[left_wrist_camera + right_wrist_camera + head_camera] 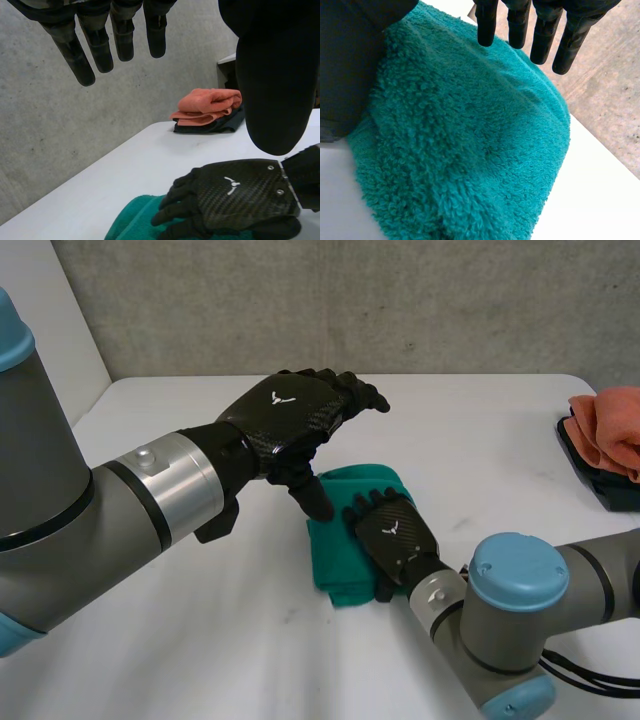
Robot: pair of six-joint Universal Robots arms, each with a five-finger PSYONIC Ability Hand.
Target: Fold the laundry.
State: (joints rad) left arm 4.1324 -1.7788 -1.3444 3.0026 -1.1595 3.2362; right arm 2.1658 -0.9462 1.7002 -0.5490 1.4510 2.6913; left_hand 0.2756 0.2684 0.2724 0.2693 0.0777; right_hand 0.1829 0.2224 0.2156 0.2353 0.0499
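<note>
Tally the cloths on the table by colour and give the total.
Teal: 1, the teal towel under the right hand
Orange: 1, the orange cloth, folded
Dark: 1, what looks like a dark cloth beneath the orange one
Total: 3

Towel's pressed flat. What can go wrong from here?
1. The right robot hand lies flat on the folded towel; sliding off instead of lifting may drag the top layer open.
2. The left robot hand hovers open just above, thumb pointing down beside the right one; a descent could knock them together.
</note>
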